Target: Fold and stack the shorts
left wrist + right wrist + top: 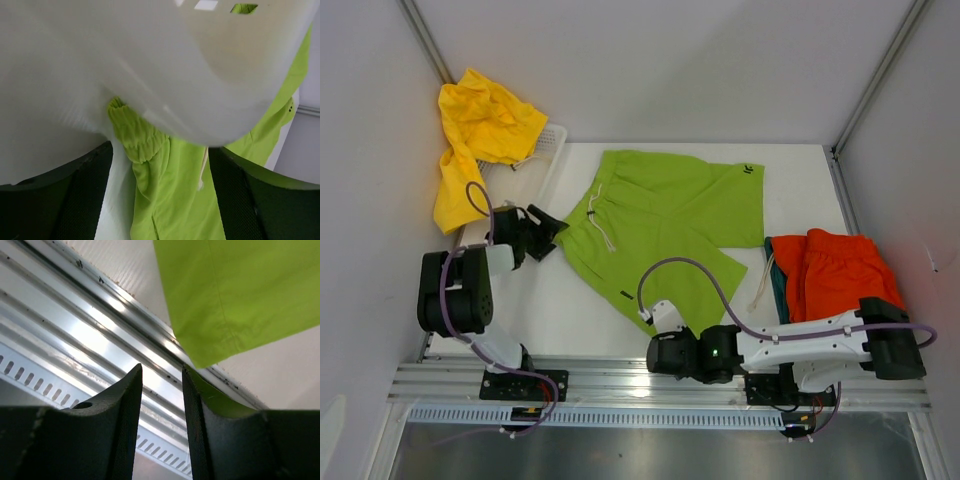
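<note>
Lime green shorts (660, 225) lie spread flat mid-table, waist to the left. My left gripper (548, 230) is open just left of the waist; in the left wrist view (160, 210) the elastic waistband (135, 135) and green fabric lie between its wide jaws. My right gripper (657, 350) hovers at the near edge by the lower leg hem (240, 290), jaws narrowly open and empty. Folded orange-red shorts (845, 270) lie on dark teal shorts (780, 285) at the right. Yellow shorts (480, 135) hang over the basket.
A white plastic basket (548, 150) stands at the back left, and it fills the top of the left wrist view (150, 65). An aluminium rail (620, 380) runs along the near edge, right under the right gripper (75, 325). Walls enclose three sides.
</note>
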Tool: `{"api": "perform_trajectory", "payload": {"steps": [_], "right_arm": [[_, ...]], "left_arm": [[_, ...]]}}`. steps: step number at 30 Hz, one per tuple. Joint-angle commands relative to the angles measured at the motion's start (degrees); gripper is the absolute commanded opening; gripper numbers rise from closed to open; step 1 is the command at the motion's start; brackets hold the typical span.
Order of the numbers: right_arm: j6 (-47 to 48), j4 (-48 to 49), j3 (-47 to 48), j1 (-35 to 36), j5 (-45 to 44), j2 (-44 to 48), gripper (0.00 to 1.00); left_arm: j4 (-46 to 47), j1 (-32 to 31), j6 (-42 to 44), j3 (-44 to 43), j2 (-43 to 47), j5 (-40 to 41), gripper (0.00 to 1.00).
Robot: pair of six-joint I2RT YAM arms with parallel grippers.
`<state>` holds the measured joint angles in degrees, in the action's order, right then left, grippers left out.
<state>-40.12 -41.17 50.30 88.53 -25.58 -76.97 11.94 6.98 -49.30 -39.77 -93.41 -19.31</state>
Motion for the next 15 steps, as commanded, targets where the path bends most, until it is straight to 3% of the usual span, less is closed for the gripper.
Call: {"api": "perform_trajectory", "payload": {"steps": [1,2,4,12,15], "right_arm": [[-5.1,-5.0,-0.4,2.4,-2.5,2.9,0.40],[-5.8,-5.5,-0.7,2.9,-3.0,3.1,0.40],[-7.6,-7.1,-1.1,3.9,-3.2,3.7,0.40],[-13.3,-13.6,-2.7,7.3,-4.4,5.6,0.40],[-14.0,-14.7,-2.5,8.5,-5.4,4.3,0.48]], "left_arm": [[10.3,-0.4,-5.5,1.6,-2.1,1.6,0.79],[11.6,-0.4,-6.8,1.9,-2.7,2.0,0.71],[13.8,-0.7,-7.6,2.5,-3.4,2.7,0.67],[25.9,-1.1,-11.0,8.0,-5.2,5.8,0.31],[26.0,-1.2,-10.4,8.0,-6.1,6.0,0.06]]}}
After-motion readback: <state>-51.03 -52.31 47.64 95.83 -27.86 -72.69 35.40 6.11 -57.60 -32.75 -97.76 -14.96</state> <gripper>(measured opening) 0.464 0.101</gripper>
